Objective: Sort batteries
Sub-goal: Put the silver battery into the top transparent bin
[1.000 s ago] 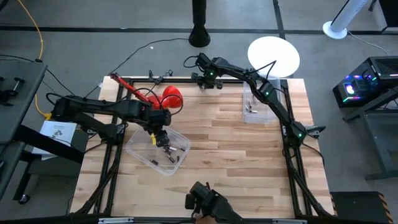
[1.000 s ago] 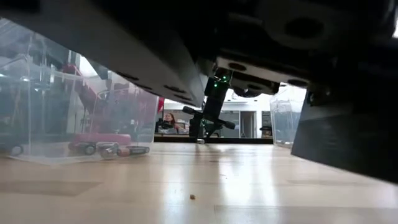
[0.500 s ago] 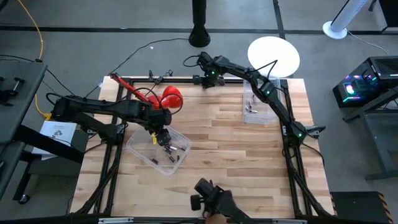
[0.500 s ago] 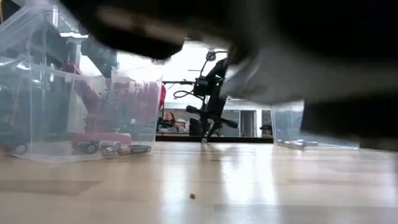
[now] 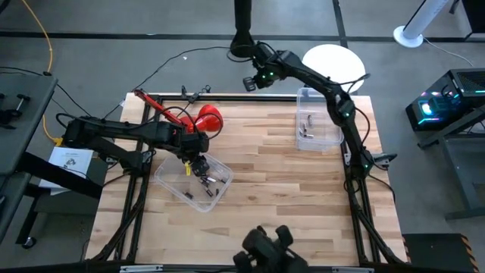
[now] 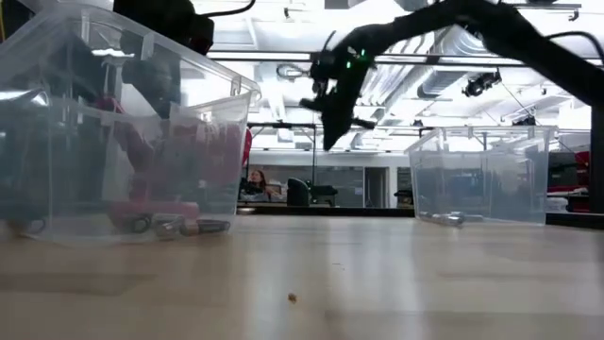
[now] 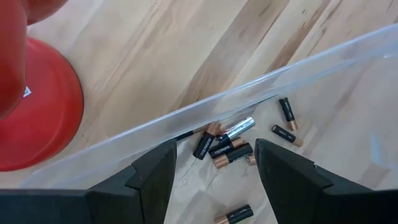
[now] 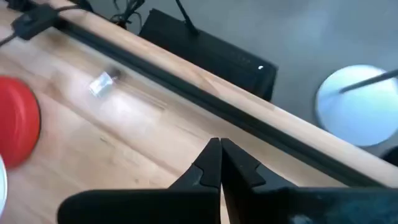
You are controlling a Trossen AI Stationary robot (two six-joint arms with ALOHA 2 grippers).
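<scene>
High: left gripper (image 5: 198, 168) over the bin (image 5: 168, 180) near the tabletop's (image 5: 273, 174) left edge, batteries (image 5: 208, 182) below. Right gripper (image 5: 250, 82) raised past the far edge.
Left wrist: jaws spread, batteries (image 7: 225, 144) lying between them.
Right wrist: jaws pressed together, pinching nothing.

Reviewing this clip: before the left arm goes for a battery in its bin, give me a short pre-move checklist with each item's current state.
1. Left gripper open above the batteries: ok.
2. Batteries lying inside the left clear bin, reachable: ok.
3. Red plunger-like tool outside the bin, clear of the left gripper: ok.
4. Right gripper shut, raised past the table's far edge, out of the way: ok.
5. Right clear bin holds sorted batteries: ok.
6. Target battery type: cannot tell.
</scene>
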